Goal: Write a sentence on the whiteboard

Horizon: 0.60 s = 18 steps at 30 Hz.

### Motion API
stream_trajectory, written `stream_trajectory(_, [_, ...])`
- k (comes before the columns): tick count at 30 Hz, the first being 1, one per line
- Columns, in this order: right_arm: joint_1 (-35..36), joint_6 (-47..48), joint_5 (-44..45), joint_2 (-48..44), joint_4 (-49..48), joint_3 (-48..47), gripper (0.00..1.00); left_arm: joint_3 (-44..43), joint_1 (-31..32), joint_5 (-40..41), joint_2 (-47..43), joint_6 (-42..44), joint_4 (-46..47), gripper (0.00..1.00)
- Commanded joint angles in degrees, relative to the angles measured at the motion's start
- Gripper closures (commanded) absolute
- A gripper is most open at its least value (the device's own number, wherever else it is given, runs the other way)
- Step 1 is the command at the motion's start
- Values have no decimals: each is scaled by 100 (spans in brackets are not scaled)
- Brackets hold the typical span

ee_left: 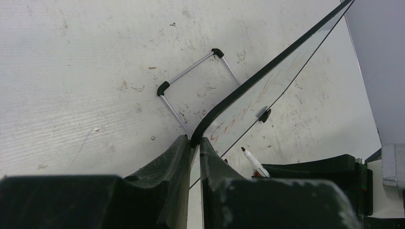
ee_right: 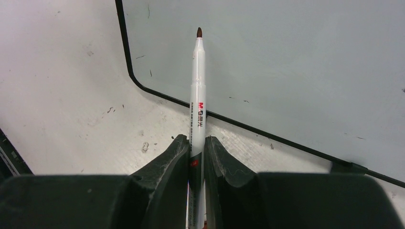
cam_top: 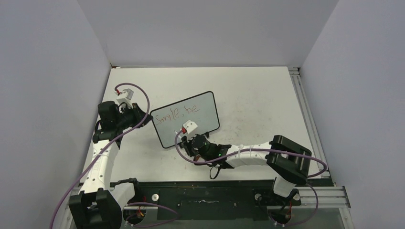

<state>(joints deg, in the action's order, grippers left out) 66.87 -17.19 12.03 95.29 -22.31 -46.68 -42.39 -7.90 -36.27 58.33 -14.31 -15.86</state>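
The whiteboard (cam_top: 188,119) stands tilted on the table, with the red sentence "Smile, be" (cam_top: 177,112) along its top. My left gripper (cam_top: 143,116) is shut on the board's left corner; in the left wrist view the jaws (ee_left: 196,142) pinch its black frame (ee_left: 267,69). My right gripper (cam_top: 191,142) is shut on a white marker (ee_right: 197,100) with its cap off. The marker's tip (ee_right: 199,32) points at the blank lower left of the board (ee_right: 286,67). The marker also shows in the left wrist view (ee_left: 254,163).
The board's wire stand with black feet (ee_left: 191,76) rests on the table behind it. White walls enclose the table on three sides. A metal rail (cam_top: 305,114) runs along the right edge.
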Motion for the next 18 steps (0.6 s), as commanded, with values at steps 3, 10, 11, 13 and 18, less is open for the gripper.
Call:
stream_trajectory(3, [62, -92, -16, 107, -223, -305, 95, -111, 94, -91, 27, 59, -111, 91])
stream_trajectory(10, [60, -217, 130, 238, -73, -438, 95, -103, 95, -113, 12, 51, -111, 91])
stream_trajectory(11, [56, -232, 162, 253, -42, -465, 95, -102, 95, -109, 12, 46, -111, 91])
stream_trajectory(13, [55, -251, 219, 279, 36, -519, 95, -103, 93, -112, 10, 51, -101, 91])
stream_trajectory(18, [30, -322, 293, 344, 108, -581, 95, -98, 96, -110, 21, 51, -104, 91])
